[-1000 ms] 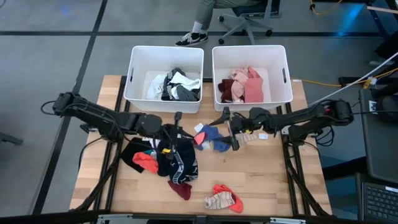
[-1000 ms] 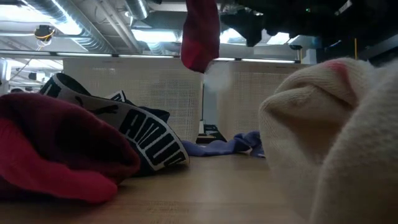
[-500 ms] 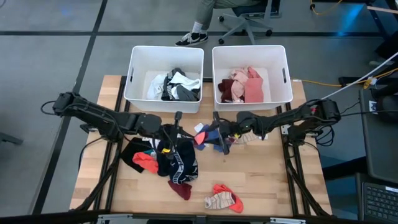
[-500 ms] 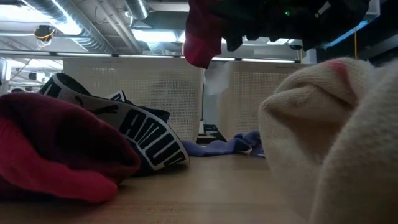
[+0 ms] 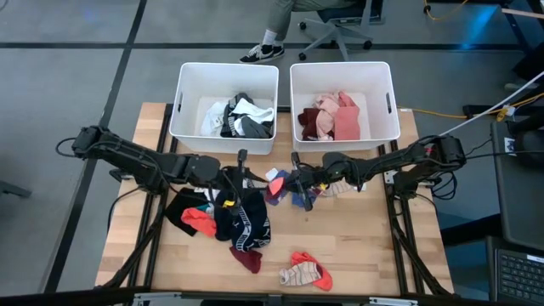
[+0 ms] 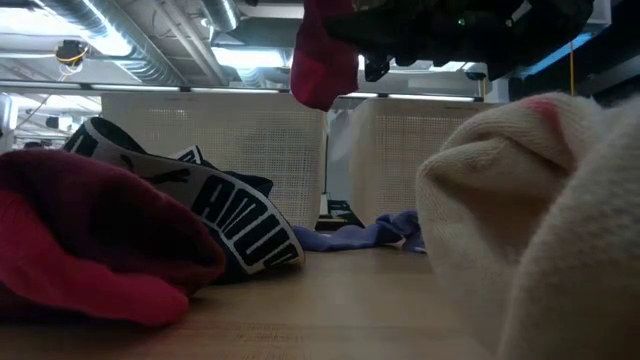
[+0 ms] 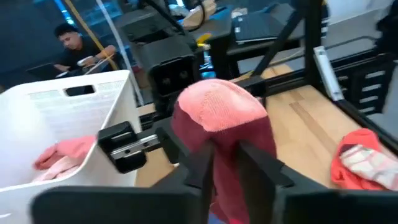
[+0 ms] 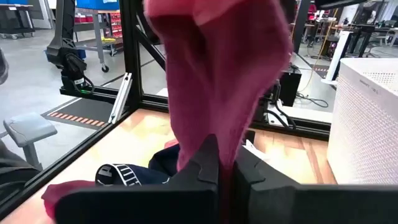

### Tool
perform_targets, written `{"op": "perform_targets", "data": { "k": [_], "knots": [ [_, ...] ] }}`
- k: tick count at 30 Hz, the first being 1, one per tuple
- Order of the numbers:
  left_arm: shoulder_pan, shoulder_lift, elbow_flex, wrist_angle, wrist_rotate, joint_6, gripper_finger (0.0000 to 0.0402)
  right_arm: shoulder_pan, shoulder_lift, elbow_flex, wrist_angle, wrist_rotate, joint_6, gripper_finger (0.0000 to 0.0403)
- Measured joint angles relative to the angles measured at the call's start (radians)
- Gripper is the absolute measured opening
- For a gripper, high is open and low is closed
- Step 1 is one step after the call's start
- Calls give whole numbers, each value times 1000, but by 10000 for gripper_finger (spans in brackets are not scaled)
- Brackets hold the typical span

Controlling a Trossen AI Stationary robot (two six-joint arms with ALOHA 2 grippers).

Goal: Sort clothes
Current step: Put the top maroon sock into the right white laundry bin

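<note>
A red-and-maroon sock (image 5: 276, 184) hangs in the air over the middle of the table, between my two grippers; the low view shows it (image 6: 320, 55) well clear of the tabletop. My right gripper (image 5: 294, 184) reaches in from the right and is shut on it. My left gripper (image 5: 253, 178) reaches in from the left, its fingers a little apart on either side of the sock (image 7: 221, 118). Other clothes lie loose on the wood: a black pile with a white lettered band (image 5: 242, 223), an orange-red piece (image 5: 197, 219) and a blue piece (image 5: 299, 201). My right gripper pinches the sock's maroon part (image 8: 219, 127) between its two fingers, coming level from the table's right side. The sock hangs clear of the table. My left gripper's fingers (image 7: 198, 163) flank the sock's maroon part (image 7: 229, 155); whether they touch it I cannot tell.
Two white bins stand at the far edge: the left one (image 5: 181, 100) holds black, white and grey clothes, the right one (image 5: 390, 102) pink and red ones. A cream sock (image 5: 340, 188) lies by the right arm, a striped one (image 5: 306, 273) near the front edge. A person sits beyond the table (image 7: 73, 42).
My right gripper has gone toward the table's left, up to the hanging sock, and has shut on it from wide open. The sock has stayed hanging at the same place.
</note>
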Motion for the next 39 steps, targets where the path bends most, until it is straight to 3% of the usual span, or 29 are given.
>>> {"op": "perform_targets", "data": {
  "k": [5, 9, 13, 18, 22, 26, 31, 39],
  "knots": [
    [-12, -33, 0, -79, -141, -12, 126, 0, -36, 0, -43, 82, -34, 16],
    [-35, -106, 0, -267, -183, -45, 149, 0, -142, 1, -167, 257, -119, 7],
    [-52, -169, 0, -440, -188, -216, 151, 0, -272, 1, -225, 483, -238, 11],
    [-80, -198, 0, -617, -189, -364, 145, -4, -401, 1, -186, 761, -504, 17],
    [-93, -196, 0, -662, -190, -418, 144, -57, -469, 1, -165, 927, -649, 9],
    [-97, -195, 0, -661, -190, -425, 144, -161, -494, 1, -245, 1070, -684, 10],
    [-97, -195, 0, -657, -190, -425, 143, -311, -492, 1, -468, 1106, -659, 17],
    [-96, -194, 0, -655, -190, -426, 143, -514, -489, 0, -801, 973, -453, 8]
  ]
}}
